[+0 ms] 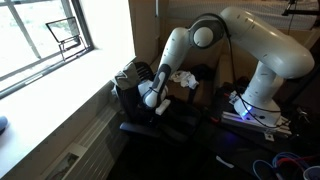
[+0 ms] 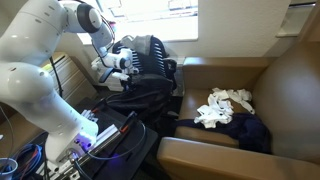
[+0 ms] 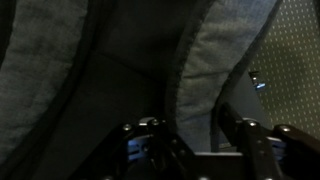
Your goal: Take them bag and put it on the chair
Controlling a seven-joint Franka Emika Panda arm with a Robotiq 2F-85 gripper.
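The bag (image 2: 152,55) is a black and grey backpack. It is on the black chair (image 2: 140,100), by the window, and also shows in an exterior view (image 1: 132,75). My gripper (image 2: 122,62) is pressed against the bag's side, as an exterior view (image 1: 150,95) also shows. In the wrist view the grey fabric and straps of the bag (image 3: 215,70) fill the dark picture. My gripper (image 3: 195,145) has a grey strap between its fingers and is closing on it.
A brown seat (image 2: 290,90) beside the chair holds a white cloth (image 2: 225,105) and a dark cloth (image 2: 250,132). The window sill (image 1: 60,95) runs along one side. The robot base (image 1: 262,95) and cables (image 2: 25,160) lie close by.
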